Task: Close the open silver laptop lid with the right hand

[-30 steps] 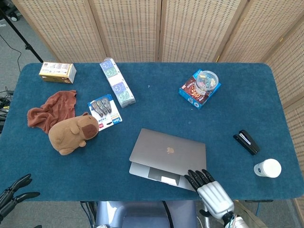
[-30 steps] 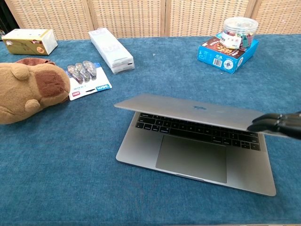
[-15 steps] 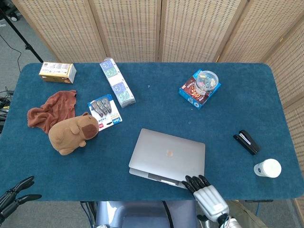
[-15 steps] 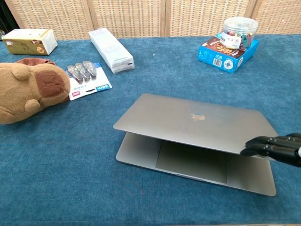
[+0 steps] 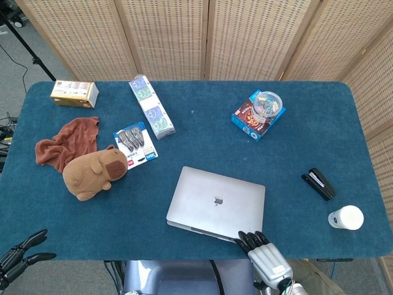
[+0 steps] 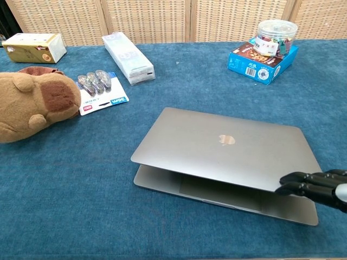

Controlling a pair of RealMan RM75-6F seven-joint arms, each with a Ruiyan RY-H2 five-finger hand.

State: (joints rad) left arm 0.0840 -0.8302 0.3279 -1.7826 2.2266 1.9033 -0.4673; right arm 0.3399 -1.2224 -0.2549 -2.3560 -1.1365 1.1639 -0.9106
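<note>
The silver laptop point(image 5: 216, 202) point(image 6: 227, 149) lies on the blue table near its front edge. Its lid is almost down, with a thin gap left over the base along the front. My right hand point(image 5: 263, 255) point(image 6: 315, 187) rests its dark fingertips point(image 6: 293, 188) on the lid's front right corner, fingers held together and stretched flat, gripping nothing. My left hand point(image 5: 18, 254) hangs off the table's front left corner, fingers apart and empty. It does not show in the chest view.
A brown plush toy point(image 5: 93, 171) and rust cloth point(image 5: 64, 142) lie left. A blister pack point(image 5: 136, 143), long white box point(image 5: 151, 106) and small carton point(image 5: 74, 93) sit behind. Blue box with clear jar point(image 5: 259, 112) stands back right; stapler point(image 5: 319, 184) and paper cup point(image 5: 346, 217) at right.
The lid has swung down from half open to nearly flat, hiding the keyboard. My right hand has followed it down and drawn back toward the table's front edge.
</note>
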